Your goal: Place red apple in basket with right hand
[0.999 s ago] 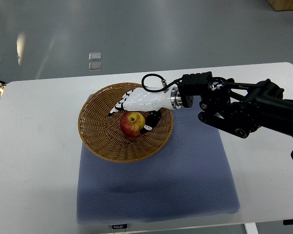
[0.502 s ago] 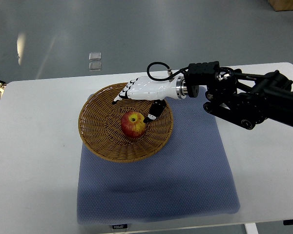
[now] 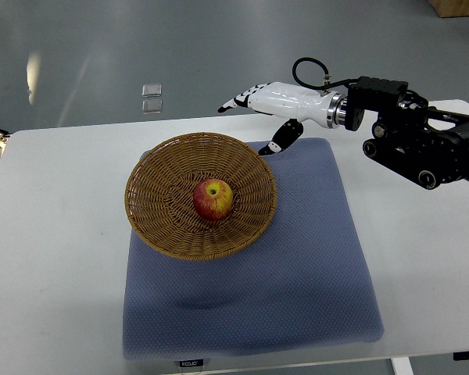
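The setting is a robotics laboratory or test room, not a home. A plain white counter [image 3: 55, 258] with rounded corners stands on a smooth, glossy grey floor [image 3: 219, 55] that reflects overhead lighting as pale streaks. A blue-grey padded mat [image 3: 297, 273] with a small maker's label on its near edge covers the work area, as in a staged test layout. A black jointed robot arm [image 3: 422, 148] with an exposed looped cable and a white right hand [image 3: 277, 105] reaches in from the right. A wooden furniture corner [image 3: 457, 8] shows at the top right. The props are one wicker basket [image 3: 156, 211] and one red apple [image 3: 213, 199].
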Available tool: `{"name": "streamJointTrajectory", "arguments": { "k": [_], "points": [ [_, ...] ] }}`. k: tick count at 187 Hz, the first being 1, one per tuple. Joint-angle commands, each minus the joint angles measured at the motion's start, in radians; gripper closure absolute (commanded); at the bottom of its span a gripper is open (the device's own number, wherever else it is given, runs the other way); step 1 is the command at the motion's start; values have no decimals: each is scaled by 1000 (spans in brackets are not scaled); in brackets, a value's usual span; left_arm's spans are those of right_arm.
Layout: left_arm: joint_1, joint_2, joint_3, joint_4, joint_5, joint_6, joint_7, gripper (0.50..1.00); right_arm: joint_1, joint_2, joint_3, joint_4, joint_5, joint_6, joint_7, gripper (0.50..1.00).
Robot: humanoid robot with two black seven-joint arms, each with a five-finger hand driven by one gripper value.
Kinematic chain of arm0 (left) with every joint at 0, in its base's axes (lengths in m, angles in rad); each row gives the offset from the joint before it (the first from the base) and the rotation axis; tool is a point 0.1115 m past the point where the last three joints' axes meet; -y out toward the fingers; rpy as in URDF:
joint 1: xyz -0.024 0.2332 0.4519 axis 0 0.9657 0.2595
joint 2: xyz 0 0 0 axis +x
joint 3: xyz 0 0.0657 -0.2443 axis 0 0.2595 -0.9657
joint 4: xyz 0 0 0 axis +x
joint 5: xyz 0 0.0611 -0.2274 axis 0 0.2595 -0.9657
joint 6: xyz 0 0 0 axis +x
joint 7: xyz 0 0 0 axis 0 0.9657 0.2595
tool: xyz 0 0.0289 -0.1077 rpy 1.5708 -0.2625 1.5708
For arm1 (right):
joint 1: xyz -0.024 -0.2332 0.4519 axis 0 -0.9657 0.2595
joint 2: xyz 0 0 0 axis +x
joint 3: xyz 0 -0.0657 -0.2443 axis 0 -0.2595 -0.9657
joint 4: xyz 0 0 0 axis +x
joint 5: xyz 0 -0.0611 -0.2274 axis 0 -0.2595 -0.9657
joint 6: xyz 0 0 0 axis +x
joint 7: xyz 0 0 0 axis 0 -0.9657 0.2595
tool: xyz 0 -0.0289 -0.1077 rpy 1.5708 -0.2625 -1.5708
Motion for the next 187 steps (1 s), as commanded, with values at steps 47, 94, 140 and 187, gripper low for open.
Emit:
{"name": "streamJointTrajectory", "arguments": {
  "k": [47, 94, 140, 187],
  "points": [
    [0, 0, 0, 0, 0, 1, 0, 500, -90, 32, 109, -108, 421, -111, 5, 589],
    [0, 0, 0, 0, 0, 1, 0, 500, -132, 32, 134, -157, 860, -111, 2, 589],
    [0, 0, 0, 0, 0, -1, 0, 500, -179, 33, 134, -203, 1203, -77, -3, 589],
    [0, 0, 0, 0, 0, 1, 0, 500, -202, 35, 132, -214, 1438, 35, -52, 589]
  ]
}}
